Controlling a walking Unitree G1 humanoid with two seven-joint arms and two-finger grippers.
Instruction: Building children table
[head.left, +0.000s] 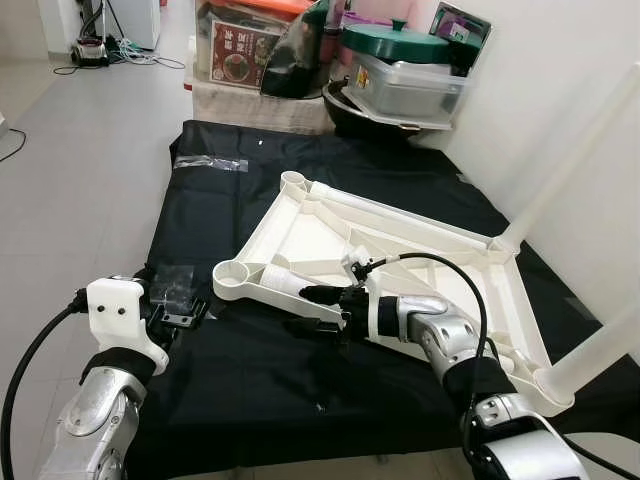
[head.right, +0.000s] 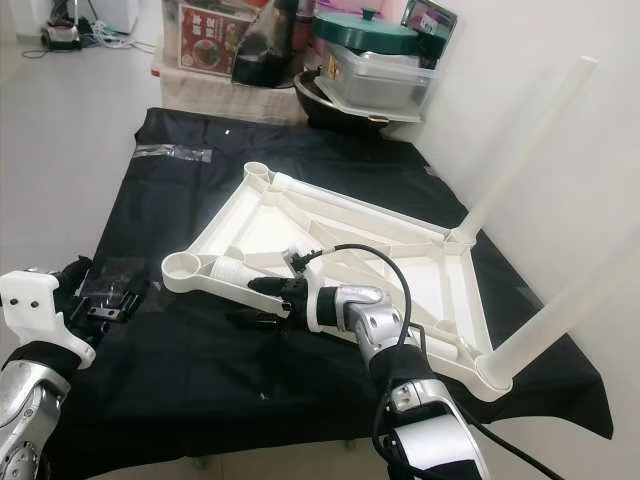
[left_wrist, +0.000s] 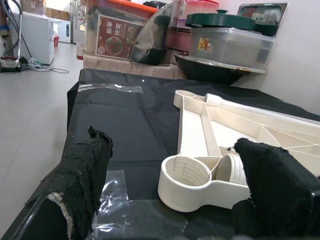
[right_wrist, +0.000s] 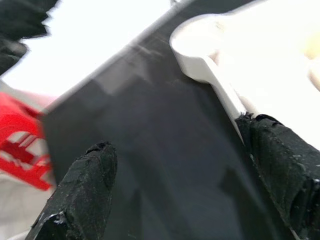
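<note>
Left eye view: the upturned cream plastic children's table top (head.left: 400, 250) lies on my black cloth-covered table (head.left: 240, 370), two white legs (head.left: 590, 130) already standing in its right-hand sockets. A loose white plastic leg (head.left: 283, 282) rests inside the frame, just beside the round corner socket (head.left: 233, 273). My right gripper (head.left: 318, 310) reaches to the frame's near rail, fingers spread apart, one touching the rail's edge, nothing grasped. My left gripper (left_wrist: 170, 195) hovers low near that socket, fingers (left_wrist: 90, 170) wide and holding nothing, over clear tape stuck to the cloth.
</note>
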